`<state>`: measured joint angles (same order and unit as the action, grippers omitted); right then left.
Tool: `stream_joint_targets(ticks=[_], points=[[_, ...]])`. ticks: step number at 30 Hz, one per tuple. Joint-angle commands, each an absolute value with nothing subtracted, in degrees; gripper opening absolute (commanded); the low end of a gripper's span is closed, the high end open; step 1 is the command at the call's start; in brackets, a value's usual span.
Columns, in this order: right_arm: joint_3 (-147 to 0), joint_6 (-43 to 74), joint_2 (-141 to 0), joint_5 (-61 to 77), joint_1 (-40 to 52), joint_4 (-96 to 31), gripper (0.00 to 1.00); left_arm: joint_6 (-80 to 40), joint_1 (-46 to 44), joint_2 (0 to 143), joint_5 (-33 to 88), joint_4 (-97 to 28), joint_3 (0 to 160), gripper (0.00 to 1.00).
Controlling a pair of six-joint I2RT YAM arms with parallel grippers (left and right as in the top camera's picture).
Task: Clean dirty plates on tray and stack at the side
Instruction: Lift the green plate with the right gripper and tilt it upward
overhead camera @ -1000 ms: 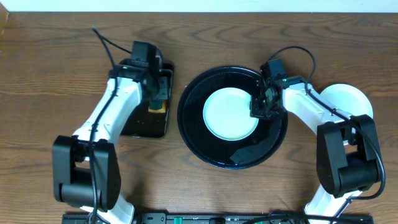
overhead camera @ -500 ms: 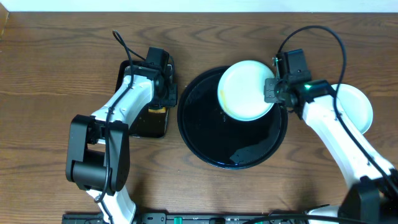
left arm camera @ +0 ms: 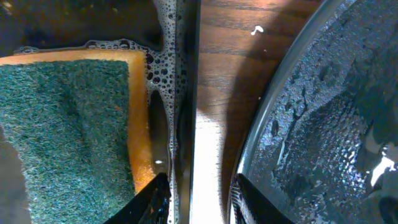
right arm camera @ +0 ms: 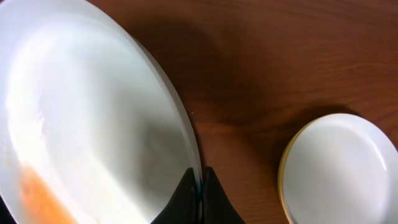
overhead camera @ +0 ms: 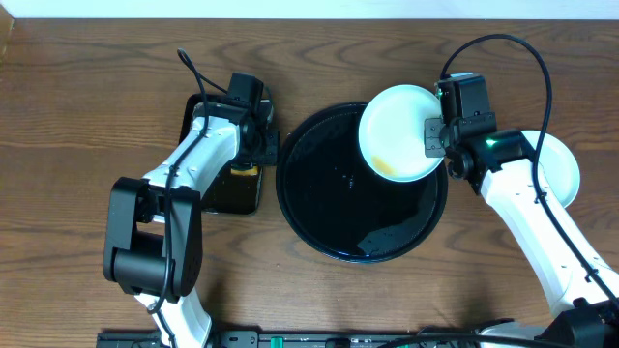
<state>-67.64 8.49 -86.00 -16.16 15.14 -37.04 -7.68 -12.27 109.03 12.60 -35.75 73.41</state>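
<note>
Above the brown wooden table (overhead camera: pixel 97 116), my right gripper (overhead camera: pixel 432 138), clamped on the rim of the pale mint-blue round plastic plate (overhead camera: pixel 397 140), has lifted it off the glossy black round tray (overhead camera: pixel 329 222) beneath, its orange smear (overhead camera: pixel 387 166) unscrubbed, so I judge it unready for the stack of pale plates (overhead camera: pixel 559 169) to my gripper's right.

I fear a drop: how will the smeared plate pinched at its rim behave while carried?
The plate is likely stiff and light: the right gripper, jaws shut on one rim, holds it without visible sag. It may be slippery, since the tray below is beaded with water.
</note>
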Motion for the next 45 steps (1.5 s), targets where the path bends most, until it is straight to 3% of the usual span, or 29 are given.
stream_joint_targets(ticks=[1,17,39,45], points=[[-67.4,6.4,-85.0,-17.8,15.4,-36.6,0.01,-7.8,-12.5,109.9,15.3,-35.7,72.5,0.34],[-67.4,-4.3,-85.0,-22.5,15.4,-34.0,0.01,-8.3,-14.4,109.9,23.5,-34.1,72.5,0.34],[-67.4,-10.4,-85.0,-30.7,17.2,-31.9,0.01,-7.9,-14.9,107.7,22.5,-31.7,73.2,0.34],[-67.4,-12.7,-84.9,-33.6,19.3,-29.5,0.01,-8.0,-14.9,104.2,22.5,-31.7,73.3,0.41]])
